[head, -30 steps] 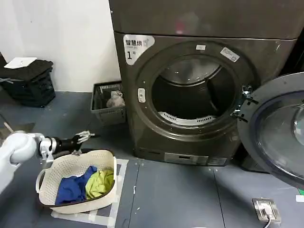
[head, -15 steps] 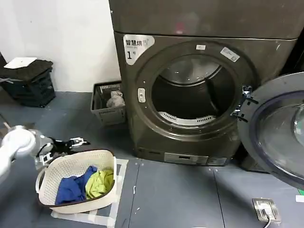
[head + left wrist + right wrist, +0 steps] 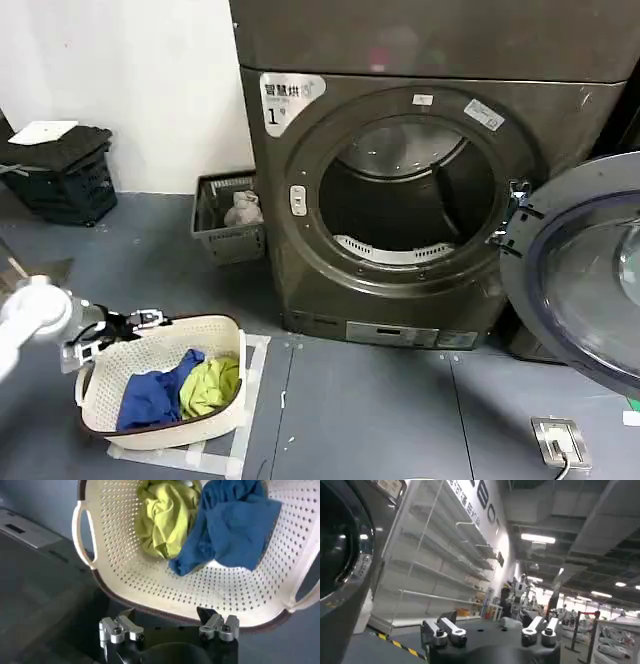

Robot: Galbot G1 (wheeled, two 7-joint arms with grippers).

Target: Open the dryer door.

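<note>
A black crate [image 3: 65,170] with a white sheet on top is seen against the wall, well left of the dryer [image 3: 400,200]; nearer, low on the floor to the dryer's left, the left gripper [image 3: 150,318] is held just at the rim of the cream basket [image 3: 100,372], with its fingers [image 3: 119,628] set wide apart and nothing gripped; in the left wrist view the perforated basket is shown just past the fingertips, with a yellow-green cloth [image 3: 162,515] and a blue cloth [image 3: 235,525] lying inside it; the basket is set on a taped square on the floor in front of the dryer's left corner; a small grey bin [image 3: 228,215] is tucked against the dryer's left side; the drum opening is fully exposed, the white "1" label [image 3: 285,98] being above its left edge; the door [image 3: 580,270] is swung wide open, hinged at the right of the opening, its chrome rim and dark glass turned outward; in the right wrist view the right gripper [image 3: 490,630] is seen with fingers spread wide, empty, with the dryer's dark front beside it and shelving beyond.
</note>
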